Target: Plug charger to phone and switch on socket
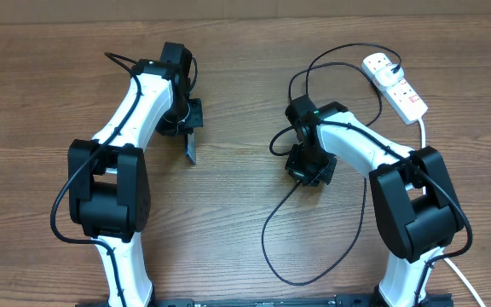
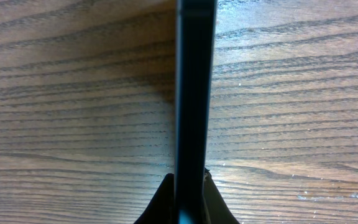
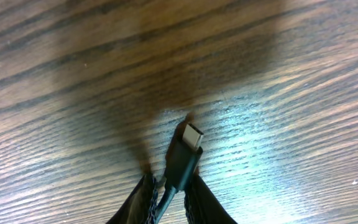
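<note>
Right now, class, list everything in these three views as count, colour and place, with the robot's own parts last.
phone: one, dark edge showing, held on edge over the table's left half
charger: one, black, cable looped across the right half, connector tip lying on the wood
socket: one, white with red marks, far right corner
cord: one, white, thick, from the socket down the right side
table: one, brown wood, under everything
arms: two, white and black, left and right
left gripper: one, black, shut on the phone
right gripper: one, black, partly open around the charger
</note>
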You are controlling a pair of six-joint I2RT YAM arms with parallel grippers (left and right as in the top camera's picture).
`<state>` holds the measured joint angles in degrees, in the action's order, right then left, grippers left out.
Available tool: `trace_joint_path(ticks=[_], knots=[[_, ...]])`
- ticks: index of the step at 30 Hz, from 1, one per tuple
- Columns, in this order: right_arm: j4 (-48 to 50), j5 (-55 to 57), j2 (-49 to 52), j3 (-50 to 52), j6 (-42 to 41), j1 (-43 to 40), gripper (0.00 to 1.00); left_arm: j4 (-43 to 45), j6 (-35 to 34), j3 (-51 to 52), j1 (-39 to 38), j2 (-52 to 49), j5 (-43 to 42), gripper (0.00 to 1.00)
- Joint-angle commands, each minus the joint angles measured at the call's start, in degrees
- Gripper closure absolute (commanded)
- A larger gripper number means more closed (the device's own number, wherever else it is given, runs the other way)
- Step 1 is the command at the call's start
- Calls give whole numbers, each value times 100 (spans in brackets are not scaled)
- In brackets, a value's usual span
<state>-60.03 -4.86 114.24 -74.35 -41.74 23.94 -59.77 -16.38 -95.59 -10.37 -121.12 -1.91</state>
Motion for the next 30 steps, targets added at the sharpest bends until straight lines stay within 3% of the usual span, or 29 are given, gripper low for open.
trace_joint_path(ticks=[1, 9, 19, 26, 30], knots=[[98, 396, 114, -24, -66, -35, 83, -20, -31, 42, 22, -50, -70, 96], [105, 483, 114, -24, -492, -35, 88, -39, 11, 42, 22, -50, -68, 96], [127, 546, 114, -24, -498, -35, 89, -39, 9, 42, 22, -50, -70, 96], [149, 516, 114, -24, -501, -35, 96, -37, 7, 42, 22, -50, -72, 96], [138, 275, 105, -55, -494, -46, 96, -52, 15, 22, 22, -48, -496, 96]])
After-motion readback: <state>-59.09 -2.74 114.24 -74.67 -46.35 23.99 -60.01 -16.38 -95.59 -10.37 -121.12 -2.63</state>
